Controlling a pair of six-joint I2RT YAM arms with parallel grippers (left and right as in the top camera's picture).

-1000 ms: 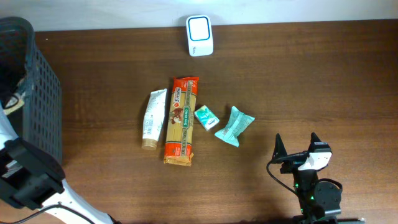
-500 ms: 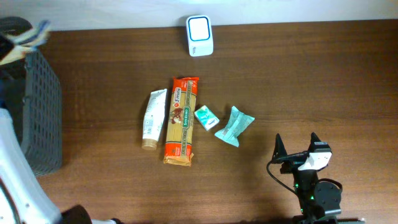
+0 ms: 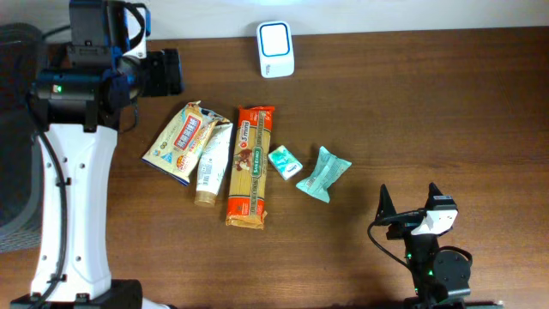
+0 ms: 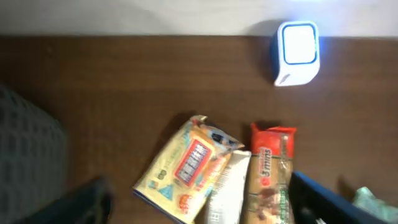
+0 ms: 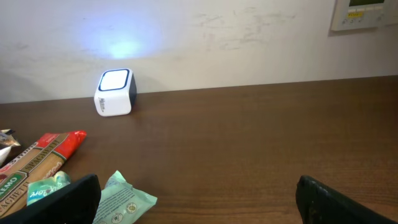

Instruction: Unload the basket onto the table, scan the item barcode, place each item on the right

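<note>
A yellow snack packet [image 3: 183, 142] lies flat on the table, its right edge against a white tube [image 3: 211, 163]. In the left wrist view the packet [image 4: 189, 165] shows a red and blue label face up. My left gripper [image 3: 159, 77] hovers just behind the packet, open and holding nothing; its dark fingers [image 4: 329, 202] frame the bottom of that view. The white scanner [image 3: 275, 49] stands at the table's back edge with its window lit [image 4: 298, 50]. My right gripper [image 3: 410, 206] rests open and empty at the front right, far from the items.
An orange pasta packet [image 3: 250, 167], a small green box [image 3: 284, 162] and a teal pouch [image 3: 323, 173] lie in a row right of the tube. A dark mesh basket [image 3: 15, 137] stands off the left edge. A wall runs behind the scanner [image 5: 114, 92].
My left arm swung from the basket side over the table's back left. The yellow packet now lies on the table beside the tube, and the left gripper has opened. The right arm stayed still.
</note>
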